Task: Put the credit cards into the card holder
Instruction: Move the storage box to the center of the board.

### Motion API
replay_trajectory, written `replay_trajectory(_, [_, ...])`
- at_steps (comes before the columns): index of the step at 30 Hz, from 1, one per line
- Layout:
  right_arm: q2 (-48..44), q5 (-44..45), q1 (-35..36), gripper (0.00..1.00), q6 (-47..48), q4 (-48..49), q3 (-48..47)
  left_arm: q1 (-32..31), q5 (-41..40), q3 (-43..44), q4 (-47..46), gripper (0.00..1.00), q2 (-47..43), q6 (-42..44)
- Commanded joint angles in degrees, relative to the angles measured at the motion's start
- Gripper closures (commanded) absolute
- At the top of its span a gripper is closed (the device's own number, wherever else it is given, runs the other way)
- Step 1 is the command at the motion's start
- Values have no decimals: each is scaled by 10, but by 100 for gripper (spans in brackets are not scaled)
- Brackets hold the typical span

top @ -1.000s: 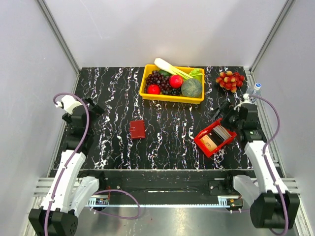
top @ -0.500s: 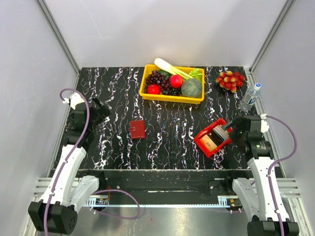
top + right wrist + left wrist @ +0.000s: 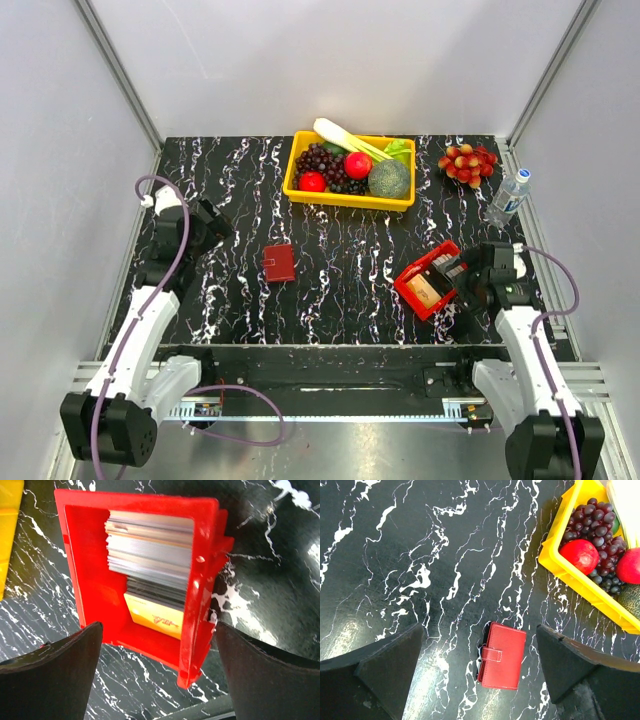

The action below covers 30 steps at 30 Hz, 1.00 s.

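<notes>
Red rectangular card holder [image 3: 503, 655], strap fastened; thin credit cards [image 3: 150, 550] stand stacked.

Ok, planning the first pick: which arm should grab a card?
Right: the right jaws stand open facing the credit cards in the red tray; the left jaws face the card holder.

Yellow bin [image 3: 345, 199]; red tray [image 3: 405, 283]; bottle [image 3: 509, 196]
</notes>
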<state>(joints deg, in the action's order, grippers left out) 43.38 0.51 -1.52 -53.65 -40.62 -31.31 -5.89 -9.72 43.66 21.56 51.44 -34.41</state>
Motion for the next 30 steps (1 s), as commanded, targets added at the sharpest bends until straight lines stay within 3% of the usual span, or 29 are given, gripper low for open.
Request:
replay_trajectory(1, [53, -12, 0, 1, 56, 96, -23, -7, 23, -37, -53, 1, 8, -19])
replay_trajectory(12, [156, -67, 3, 1, 39, 215, -41, -105, -6, -99, -102, 1, 88, -57])
replay_trajectory(15, [168, -77, 13, 1, 19, 240, -30, -113, 1, -110, -123, 1, 112, -66])
replay_trajectory(22, [185, -27, 128, 1, -42, 274, -13, -113, 16, -117, -148, 1, 152, -68])
replay_trajectory(30, [183, -19, 146, 1, -8, 255, -36, -114, 56, -112, -179, 5, 206, -54])
